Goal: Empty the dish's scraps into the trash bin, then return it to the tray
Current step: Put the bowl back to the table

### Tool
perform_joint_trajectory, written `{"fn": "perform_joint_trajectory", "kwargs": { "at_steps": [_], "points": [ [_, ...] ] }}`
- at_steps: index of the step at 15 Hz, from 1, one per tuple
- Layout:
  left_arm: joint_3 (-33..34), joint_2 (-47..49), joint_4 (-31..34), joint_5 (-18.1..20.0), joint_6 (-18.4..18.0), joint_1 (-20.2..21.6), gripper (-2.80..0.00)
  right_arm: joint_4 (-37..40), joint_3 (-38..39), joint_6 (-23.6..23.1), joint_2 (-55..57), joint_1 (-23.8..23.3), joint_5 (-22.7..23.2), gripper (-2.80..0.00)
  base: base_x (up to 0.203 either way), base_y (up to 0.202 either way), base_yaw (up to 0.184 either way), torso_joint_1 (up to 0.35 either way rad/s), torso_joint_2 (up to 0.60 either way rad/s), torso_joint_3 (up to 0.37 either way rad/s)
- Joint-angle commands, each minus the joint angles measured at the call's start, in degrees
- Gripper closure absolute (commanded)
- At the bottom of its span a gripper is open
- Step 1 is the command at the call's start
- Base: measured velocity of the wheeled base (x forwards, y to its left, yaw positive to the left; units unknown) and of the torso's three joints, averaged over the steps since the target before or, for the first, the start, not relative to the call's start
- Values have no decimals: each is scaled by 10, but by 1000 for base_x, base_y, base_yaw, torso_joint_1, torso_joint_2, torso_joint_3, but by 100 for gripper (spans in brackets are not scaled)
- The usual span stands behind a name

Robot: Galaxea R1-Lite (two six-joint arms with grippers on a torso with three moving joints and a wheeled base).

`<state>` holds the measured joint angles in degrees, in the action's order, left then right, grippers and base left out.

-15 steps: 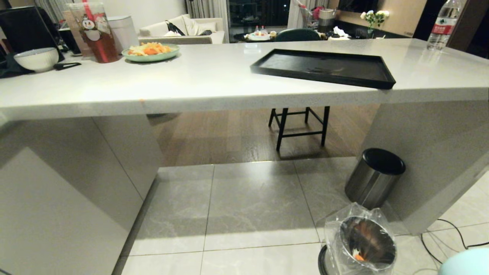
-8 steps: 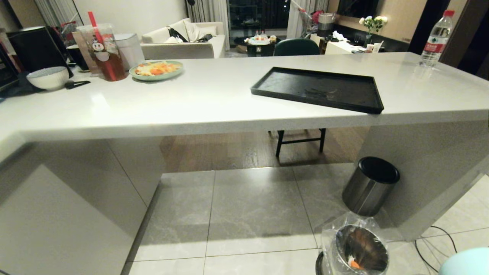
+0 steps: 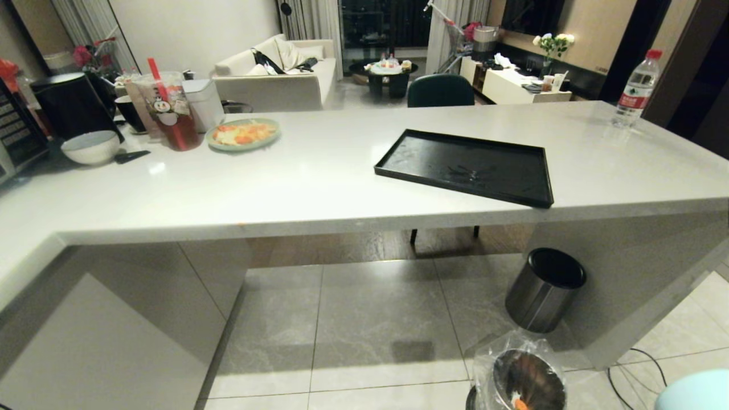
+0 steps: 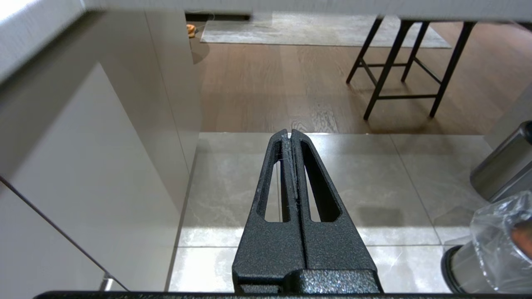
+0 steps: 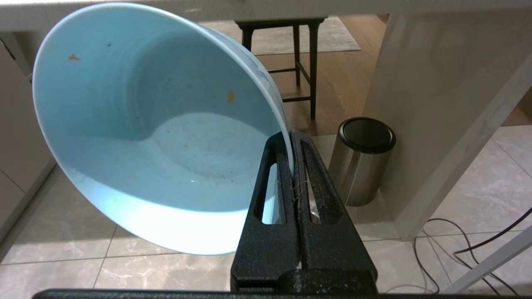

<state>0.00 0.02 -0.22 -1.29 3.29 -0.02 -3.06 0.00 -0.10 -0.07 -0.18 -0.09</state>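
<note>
White counter point(image 3: 319, 182) spans the head view, open underneath onto grey floor tiles.

The tray point(image 3: 468, 167) lies flat on the counter near its front edge, right of centre; nothing rests on it.

Far left end of the counter: a green plate of orange and yellow peels point(image 3: 242, 134), a tall drink cup with a red straw point(image 3: 168, 111) just beside it, and a white bowl point(image 3: 90, 147) further left. A water bottle point(image 3: 633, 90) stands at the far right.

On the floor below the right end of the counter stands a steel bin with a black lid point(image 3: 545, 288). Nearer the robot, just in front of that bin, is the trash bin point(image 3: 527, 382), lidless and lined with a clear bag; an orange bit of the scraps point(image 3: 519, 403) shows at its bottom.

The dish point(image 5: 158, 124) is off the tray, carried low beside the trash bin; only its pale blue edge shows at the bottom right corner of the head view. In the right wrist view it is tilted with its opening toward the camera, and its inside carries only a few tiny orange specks.

The right gripper point(image 5: 291, 137) is pinched tight on the rim of the dish, one finger inside the wall and one outside.

The left gripper point(image 4: 290, 133) hangs above the floor tiles with fingers pressed together, holding nothing.
</note>
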Motion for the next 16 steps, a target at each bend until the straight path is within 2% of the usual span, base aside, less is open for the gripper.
{"fn": "perform_joint_trajectory", "kwargs": {
  "at_steps": [1, 12, 16],
  "points": [
    [0, 1, 0, 0, 0, 0, 0, 0, 0, 0, 1, 0, 0, 0, 0, 0, 0, 148, -488, -357],
    [0, 1, 0, 0, 0, -1, 0, 0, 0, 0, 1, 0, 0, 0, 0, 0, 0, 196, -564, -367],
    [0, 1, 0, 0, 0, 0, 0, 0, 0, 1, 1, 0, 0, 0, 0, 0, 0, 175, -421, -255]
  ]
}}
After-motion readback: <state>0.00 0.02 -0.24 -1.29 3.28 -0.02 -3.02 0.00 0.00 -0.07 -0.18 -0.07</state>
